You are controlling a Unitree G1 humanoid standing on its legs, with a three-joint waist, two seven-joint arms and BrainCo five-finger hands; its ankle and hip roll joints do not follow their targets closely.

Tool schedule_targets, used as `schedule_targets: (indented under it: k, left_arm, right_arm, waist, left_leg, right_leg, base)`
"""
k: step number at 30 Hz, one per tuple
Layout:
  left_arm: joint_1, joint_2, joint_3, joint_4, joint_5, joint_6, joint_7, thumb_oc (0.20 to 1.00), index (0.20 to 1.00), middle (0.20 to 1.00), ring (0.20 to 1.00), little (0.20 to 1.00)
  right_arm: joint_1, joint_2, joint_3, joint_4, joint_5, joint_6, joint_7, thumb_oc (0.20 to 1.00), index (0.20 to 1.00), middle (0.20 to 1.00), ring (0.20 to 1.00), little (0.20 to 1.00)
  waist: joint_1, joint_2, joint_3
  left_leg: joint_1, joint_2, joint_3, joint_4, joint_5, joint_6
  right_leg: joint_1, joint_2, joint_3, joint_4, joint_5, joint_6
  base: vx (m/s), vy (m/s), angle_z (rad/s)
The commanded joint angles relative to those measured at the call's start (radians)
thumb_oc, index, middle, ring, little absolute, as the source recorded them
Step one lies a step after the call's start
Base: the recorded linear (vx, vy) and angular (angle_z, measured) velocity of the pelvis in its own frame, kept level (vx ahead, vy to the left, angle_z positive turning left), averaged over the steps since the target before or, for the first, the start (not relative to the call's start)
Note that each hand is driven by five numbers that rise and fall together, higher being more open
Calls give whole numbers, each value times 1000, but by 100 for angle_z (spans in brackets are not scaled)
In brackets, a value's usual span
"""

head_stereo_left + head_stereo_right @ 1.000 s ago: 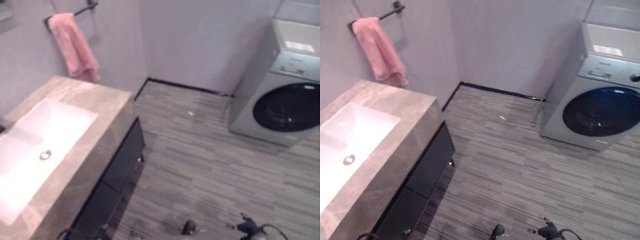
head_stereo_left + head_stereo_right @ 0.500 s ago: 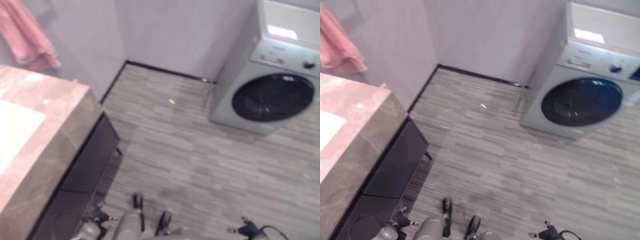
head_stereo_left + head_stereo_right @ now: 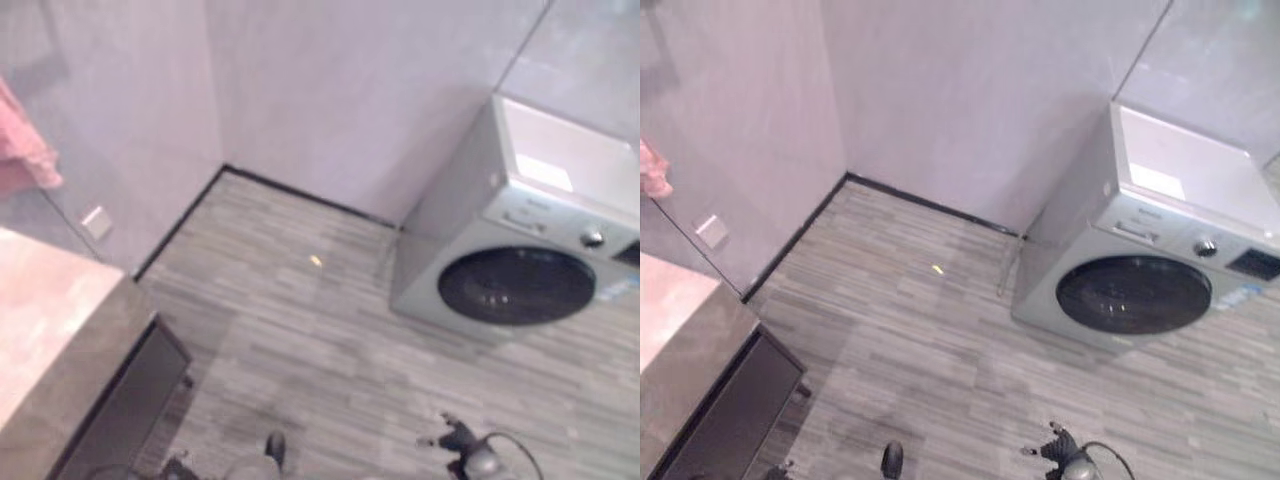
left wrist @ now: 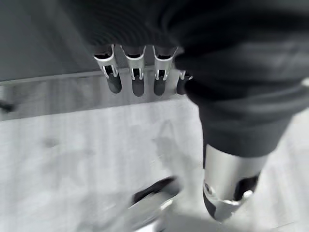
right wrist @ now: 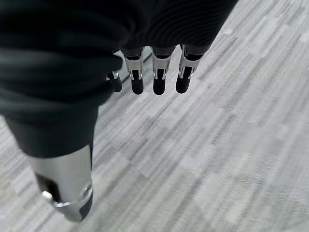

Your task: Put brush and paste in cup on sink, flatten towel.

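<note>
The left hand (image 4: 227,121) hangs with fingers (image 4: 137,79) straight and relaxed, holding nothing, above the striped floor (image 4: 87,145). The right hand (image 5: 63,116) likewise has released fingers (image 5: 159,77) over the floor. At the left edge, a pink towel (image 3: 22,150) hangs on the wall above the stone table (image 3: 50,330). A washing machine (image 3: 520,260) stands well apart on the right.

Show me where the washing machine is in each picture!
Left eye view: the washing machine stands at the right, against the wall.
Right eye view: the washing machine is at the right too, nearer the middle.
Left wrist view: not in it.
Right wrist view: not in it.
Shared landmark: the small yellow speck on the floor, left of the machine.
</note>
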Motion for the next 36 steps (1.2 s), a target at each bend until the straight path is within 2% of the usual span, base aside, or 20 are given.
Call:
schedule_targets:
  k: [1,2,3,5,7,9,12,14,17,20,23,24,25,26,28,30,31,33,34,36]
  left_arm:
    - [-2,50,35,-11,-1,6,15,1000,1000,1000,1000,1000]
    - [-21,52,26,-16,-5,6,21,1000,1000,1000,1000,1000]
    - [-27,53,23,-16,-5,4,19,1000,1000,1000,1000,1000]
    - [-42,57,19,-14,-2,0,20,1000,1000,1000,1000,1000]
    - [-58,59,18,-9,-2,-4,19,1000,1000,1000,1000,1000]
    - [-56,53,28,7,-12,-7,16,1000,1000,1000,1000,1000]
    - [-54,48,28,28,-18,-3,18,1000,1000,1000,1000,1000]
    - [-38,48,42,35,-34,0,11,1000,1000,1000,1000,1000]
    - [-30,51,50,32,-43,3,3,1000,1000,1000,1000,1000]
    - [-46,63,46,25,-43,4,6,1000,1000,1000,1000,1000]
    - [-41,54,51,22,-46,0,4,1000,1000,1000,1000,1000]
    - [-33,49,52,23,-43,-3,1,1000,1000,1000,1000,1000]
    - [-33,49,51,23,-43,-3,2,1000,1000,1000,1000,1000]
    - [-16,36,48,26,-27,-5,-4,1000,1000,1000,1000,1000]
    - [0,28,57,38,-33,-10,-10,1000,1000,1000,1000,1000]
    - [1,28,63,45,-32,-12,-13,1000,1000,1000,1000,1000]
    - [17,27,78,50,-27,-6,-21,1000,1000,1000,1000,1000]
    - [27,30,83,51,-26,-5,-19,1000,1000,1000,1000,1000]
    - [37,31,98,50,-33,-5,-14,1000,1000,1000,1000,1000]
    - [39,39,101,42,-47,-9,-15,1000,1000,1000,1000,1000]
  right_arm:
    - [-45,-22,-5,-21,-9,-13,-5,1000,1000,1000,1000,1000]
    - [-44,-15,3,-18,-6,-13,-2,1000,1000,1000,1000,1000]
    - [-44,-14,5,-15,-6,-12,-2,1000,1000,1000,1000,1000]
    - [-44,-8,10,-19,-2,-11,-7,1000,1000,1000,1000,1000]
    - [-40,-5,11,-20,2,-8,-8,1000,1000,1000,1000,1000]
    - [-36,-1,12,-11,-8,-3,-2,1000,1000,1000,1000,1000]
    - [-19,-4,11,21,-6,-8,8,1000,1000,1000,1000,1000]
    - [-7,-10,13,21,-6,-10,15,1000,1000,1000,1000,1000]
    - [-10,-31,23,3,-1,-19,11,1000,1000,1000,1000,1000]
    - [-39,-61,19,-50,31,-28,2,1000,1000,1000,1000,1000]
    - [-61,-79,19,-70,22,-28,2,1000,1000,1000,1000,1000]
    - [-61,-86,17,-80,20,-30,2,1000,1000,1000,1000,1000]
    - [-61,-86,16,-81,20,-30,3,1000,1000,1000,1000,1000]
    - [-59,-89,20,-83,11,-33,-2,1000,1000,1000,1000,1000]
    - [-59,-83,35,-109,-8,-41,0,1000,1000,1000,1000,1000]
    - [-62,-80,38,-106,-11,-41,1,1000,1000,1000,1000,1000]
    - [-69,-70,44,-115,-20,-39,6,1000,1000,1000,1000,1000]
    - [-71,-57,50,-110,-23,-38,7,1000,1000,1000,1000,1000]
    - [-75,-37,59,-107,-34,-40,10,1000,1000,1000,1000,1000]
    - [-68,-24,54,-112,-36,-40,18,1000,1000,1000,1000,1000]
  waist:
    - [24,28,42]
    - [34,51,37]
    - [36,58,38]
    - [30,59,35]
    - [19,59,33]
    - [10,55,26]
    - [-17,32,2]
    - [-16,30,-12]
    - [-11,19,13]
    - [-4,9,52]
    - [7,4,52]
    - [8,5,45]
    - [7,3,45]
    - [18,16,28]
    - [28,22,18]
    - [26,25,15]
    - [28,24,6]
    - [37,18,-1]
    - [48,0,-9]
    - [50,-12,2]
  left_leg:
    - [-25,14,-23,44,-79,-24]
    - [22,43,-41,27,-93,-42]
    - [31,56,-48,26,-95,-53]
    - [35,73,-65,36,-97,-74]
    - [46,88,-99,53,-111,-90]
    - [69,106,-123,75,-122,-105]
    - [99,144,-176,121,-134,-128]
    - [90,164,-192,212,-132,-144]
    - [-25,206,-158,449,-42,-158]
    - [-131,227,-75,563,-64,-153]
    - [-196,118,-55,426,-130,-140]
    - [-190,111,-32,324,-157,-141]
    - [-189,108,-32,318,-152,-139]
    - [-222,75,-22,125,-65,-150]
    - [-245,59,-24,-31,35,-179]
    - [-249,60,17,-47,50,-186]
    - [-240,69,98,-15,55,-181]
    - [-222,67,100,-8,40,-164]
    - [-224,50,72,70,-8,-133]
    - [-197,36,66,120,-64,-96]
  right_leg:
    - [66,38,-27,-361,265,-9]
    - [67,34,-77,-522,186,-26]
    - [70,39,-87,-614,177,-32]
    - [67,63,-40,-821,203,-43]
    - [49,66,56,-944,262,-25]
    - [32,68,96,-973,300,-6]
    - [47,123,149,-923,251,-39]
    - [73,146,115,-918,211,-59]
    - [129,179,63,-936,174,-104]
    - [168,200,24,-961,150,-122]
    - [164,180,19,-986,153,-112]
    - [174,179,15,-991,141,-100]
    - [173,176,14,-991,142,-99]
    - [199,185,-6,-1013,138,-98]
    - [228,204,-15,-1025,118,-101]
    - [242,208,-21,-1022,110,-102]
    - [268,210,-24,-1002,89,-99]
    - [274,203,-25,-974,68,-97]
    - [276,163,-24,-862,61,-82]
    - [233,113,-19,-658,139,-35]
  base:
    - [364,98,18]
    - [358,28,16]
    - [494,-1,20]
    - [306,-75,33]
    - [377,-92,37]
    - [480,-155,83]
    - [523,-263,85]
    - [510,-271,75]
    - [341,-307,28]
    - [214,-210,41]
    - [227,18,-4]
    - [201,30,-9]
    - [323,73,3]
    - [327,92,23]
    - [410,98,39]
    - [352,99,11]
    - [492,160,-18]
    - [493,193,-21]
    - [495,271,-39]
    - [500,348,-40]
